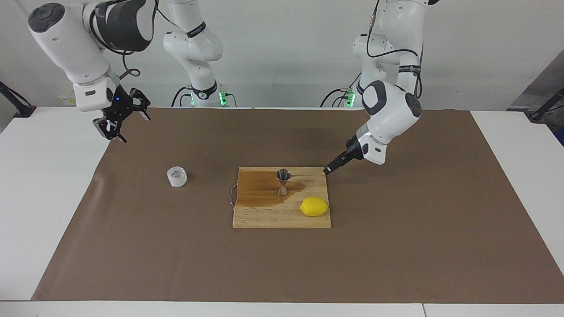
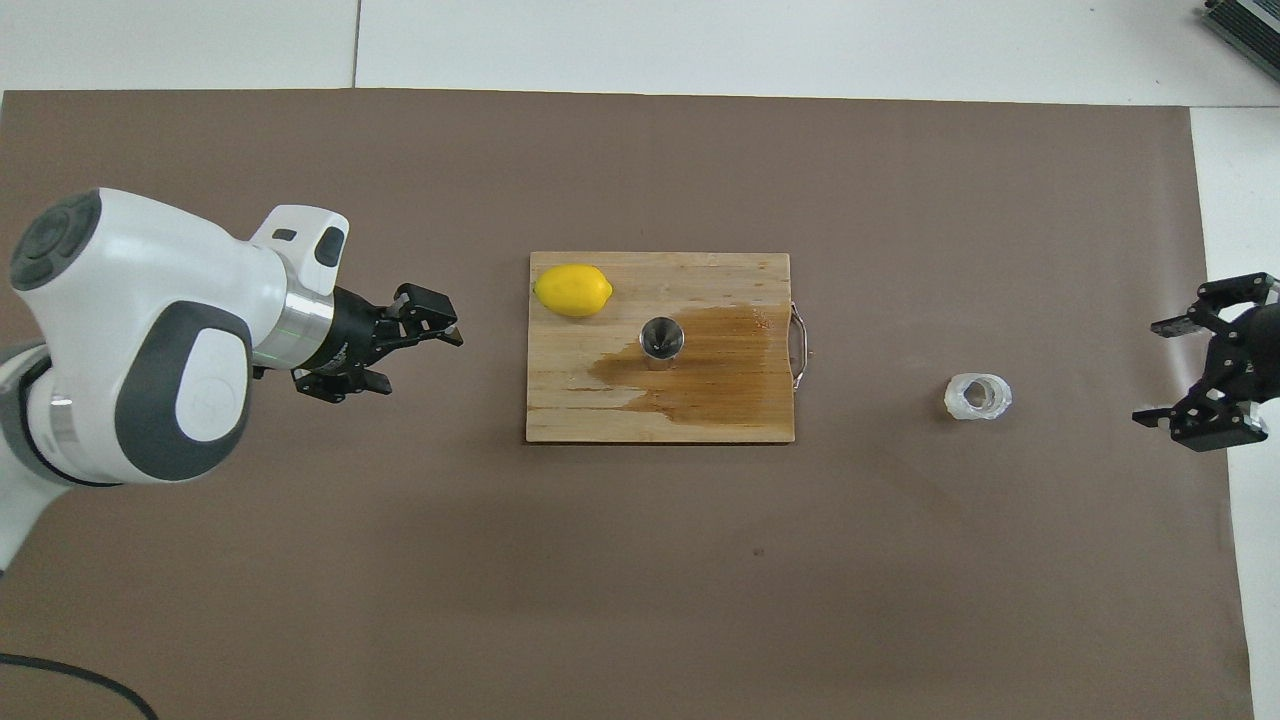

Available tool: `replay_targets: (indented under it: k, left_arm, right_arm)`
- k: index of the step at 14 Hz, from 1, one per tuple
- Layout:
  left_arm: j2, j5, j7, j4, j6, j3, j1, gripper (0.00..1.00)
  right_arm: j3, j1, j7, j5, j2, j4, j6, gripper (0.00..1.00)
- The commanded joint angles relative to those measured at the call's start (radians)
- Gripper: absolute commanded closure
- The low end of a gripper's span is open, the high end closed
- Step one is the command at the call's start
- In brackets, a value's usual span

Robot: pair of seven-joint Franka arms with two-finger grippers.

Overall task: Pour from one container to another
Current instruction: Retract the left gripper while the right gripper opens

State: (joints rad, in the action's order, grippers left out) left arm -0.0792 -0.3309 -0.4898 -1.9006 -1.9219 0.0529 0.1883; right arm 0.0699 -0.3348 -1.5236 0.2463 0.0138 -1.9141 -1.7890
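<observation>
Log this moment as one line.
left hand: open, empty | right hand: open, empty | steel hourglass jigger: upright on wet wooden board

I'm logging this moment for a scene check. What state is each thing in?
Glass cup: upright on the brown mat, not held.
Jigger: upright on the cutting board.
Cutting board: partly wet, dark stain around the jigger.
Lemon: whole, on the board.
Left gripper: open, empty.
Right gripper: open, empty.

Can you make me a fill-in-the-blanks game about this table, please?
1. The jigger stands on the wooden ____.
2. The yellow fruit on the cutting board is a ____.
3. The glass cup sits on the brown ____, off the board.
4. Both tools, left tool and right tool, hold ____.

Missing words: board; lemon; paper; nothing
</observation>
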Motion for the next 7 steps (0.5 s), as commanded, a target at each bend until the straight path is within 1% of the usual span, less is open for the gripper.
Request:
replay_targets:
  k: [1,2,3,4,5,6,7]
  left_arm:
    - [0.004,0.206,0.147,0.109,0.211,0.001,-0.03,0.0]
    - [0.016,0.272,0.224,0.136,0.219,-0.001,-0.041,0.0]
    - [0.021,0.279,0.276,0.158,0.212,-0.001,-0.056,0.0]
    - [0.03,0.283,0.322,0.19,0.212,-0.001,-0.076,0.0]
    - [0.05,0.286,0.365,0.207,0.212,-0.001,-0.078,0.0]
    - [0.076,0.288,0.399,0.213,0.215,-0.002,-0.079,0.0]
    - [0.091,0.289,0.419,0.228,0.224,-0.002,-0.082,0.0]
  right_arm:
    - [0.01,-0.069,-0.209,0.123,-0.081,-0.02,-0.033,0.0]
    - [0.01,-0.073,-0.271,0.146,-0.104,-0.023,-0.049,0.0]
    - [0.01,-0.084,-0.32,0.186,-0.126,-0.037,-0.059,0.0]
    - [0.01,-0.098,-0.395,0.256,-0.156,-0.052,-0.076,0.0]
    - [0.01,-0.098,-0.464,0.302,-0.178,-0.066,-0.104,0.0]
    - [0.01,-0.096,-0.51,0.323,-0.187,-0.086,-0.134,0.0]
    - [0.01,-0.098,-0.544,0.377,-0.19,-0.114,-0.156,0.0]
